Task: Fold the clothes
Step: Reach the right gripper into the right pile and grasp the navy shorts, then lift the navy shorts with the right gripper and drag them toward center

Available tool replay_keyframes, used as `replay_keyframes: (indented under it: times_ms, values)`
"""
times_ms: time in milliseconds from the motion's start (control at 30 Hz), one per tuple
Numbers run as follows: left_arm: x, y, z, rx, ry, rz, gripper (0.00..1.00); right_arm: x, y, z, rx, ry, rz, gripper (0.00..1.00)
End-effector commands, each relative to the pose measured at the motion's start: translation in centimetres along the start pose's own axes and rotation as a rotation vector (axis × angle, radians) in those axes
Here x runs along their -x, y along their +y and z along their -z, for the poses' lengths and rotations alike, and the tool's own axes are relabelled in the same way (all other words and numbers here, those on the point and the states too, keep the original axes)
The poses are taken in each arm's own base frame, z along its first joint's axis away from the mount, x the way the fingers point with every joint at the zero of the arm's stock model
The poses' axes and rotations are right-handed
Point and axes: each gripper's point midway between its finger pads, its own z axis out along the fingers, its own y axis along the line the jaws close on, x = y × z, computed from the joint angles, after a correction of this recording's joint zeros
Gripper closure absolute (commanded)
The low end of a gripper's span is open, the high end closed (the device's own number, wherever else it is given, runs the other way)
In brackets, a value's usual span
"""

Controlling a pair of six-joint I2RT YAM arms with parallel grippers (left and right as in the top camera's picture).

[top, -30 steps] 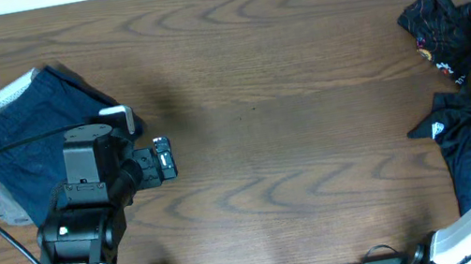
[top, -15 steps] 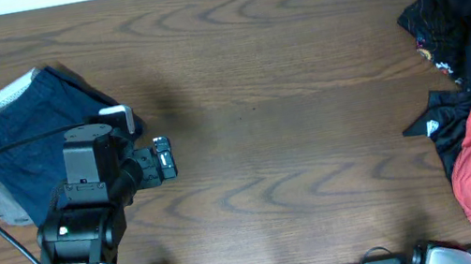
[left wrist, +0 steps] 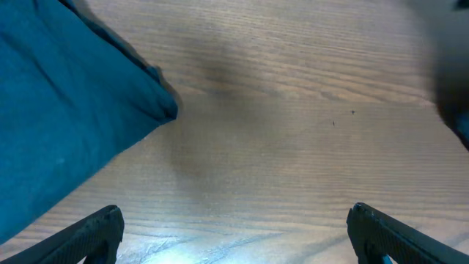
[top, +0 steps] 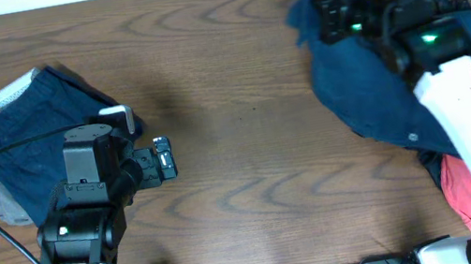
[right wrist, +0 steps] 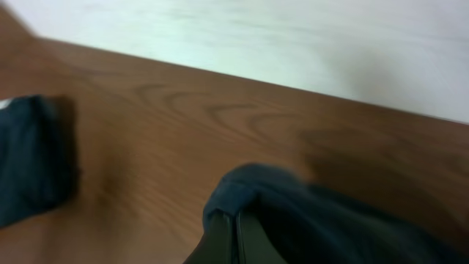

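Navy blue garment [top: 361, 84] is hanging in a loose, draped bunch over the far right part of the wooden bench [top: 245, 73]. The right pincer [right wrist: 234, 233] is gripping it, its two fingers pressing together on a fold of the dark cloth in the right wrist view. The right arm [top: 465, 115] is stretching from the near right corner toward the far edge. A red garment [top: 464, 200] is lying crumpled by the near right corner, partly under the navy cloth. At the left edge, a pile of folded navy and grey clothes [top: 14, 139] is sitting flat. The left pincer [left wrist: 234, 214] is hovering just beside that pile, its fingers [left wrist: 95, 231] spreading wide and holding nothing, with wood grain showing between them.
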Motion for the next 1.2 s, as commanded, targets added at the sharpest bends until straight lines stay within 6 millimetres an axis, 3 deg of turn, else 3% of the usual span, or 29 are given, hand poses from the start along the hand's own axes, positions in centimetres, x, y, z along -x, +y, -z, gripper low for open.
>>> replay_keyframes:
  times_ms: [0,100,200,267,333,367,433,533,600,833,1000,1067,1167]
  values:
    - [0.4,-0.2,0.4,-0.006,-0.006,0.000,0.02,2.1,4.0,0.6,0.115,-0.076,0.040,0.99]
    - [0.3,-0.2,0.4,-0.005,-0.003,0.000,0.02,3.4,4.7,0.5,0.102,-0.136,0.065,0.99]
    - [0.3,-0.2,0.4,-0.005,-0.004,0.000,0.02,4.2,3.5,-0.2,0.010,-0.171,0.068,0.99]
    - [0.4,-0.2,0.4,-0.006,-0.006,0.000,0.02,4.8,1.1,-0.9,-0.123,-0.202,0.059,0.99]
    - [0.5,-0.2,0.4,-0.007,-0.011,0.002,0.02,5.0,-3.6,-1.1,-0.374,-0.229,0.029,0.94]
    - [0.5,-0.3,0.4,-0.007,-0.011,0.008,0.02,4.5,-6.7,-0.8,-0.535,-0.233,-0.018,0.80]
    - [0.5,-0.3,0.4,-0.007,-0.010,0.018,0.02,2.7,-10.6,-0.1,-0.739,-0.198,-0.073,0.53]
    - [0.4,-0.2,0.4,-0.007,-0.007,0.019,0.02,-1.1,-13.1,0.0,-0.839,-0.043,-0.069,0.25]
    - [0.3,-0.2,0.3,-0.005,-0.005,0.019,0.02,-4.0,-12.2,-1.3,-0.750,0.089,-0.057,0.15]
    - [-0.2,-0.1,-0.8,0.004,0.041,0.022,0.02,-10.6,-3.6,-4.5,-0.242,0.403,0.147,0.20]
    - [-0.8,0.1,-1.3,0.011,0.075,0.028,0.02,-16.3,-2.0,-5.6,-0.198,0.594,0.176,0.23]
    - [-0.8,0.1,-1.3,0.012,0.076,0.028,0.02,-18.7,-1.9,-6.6,-0.192,0.661,0.184,0.28]
    - [-0.7,0.1,-1.3,0.011,0.076,0.028,0.02,-21.6,-2.0,-8.0,-0.195,0.728,0.170,0.27]
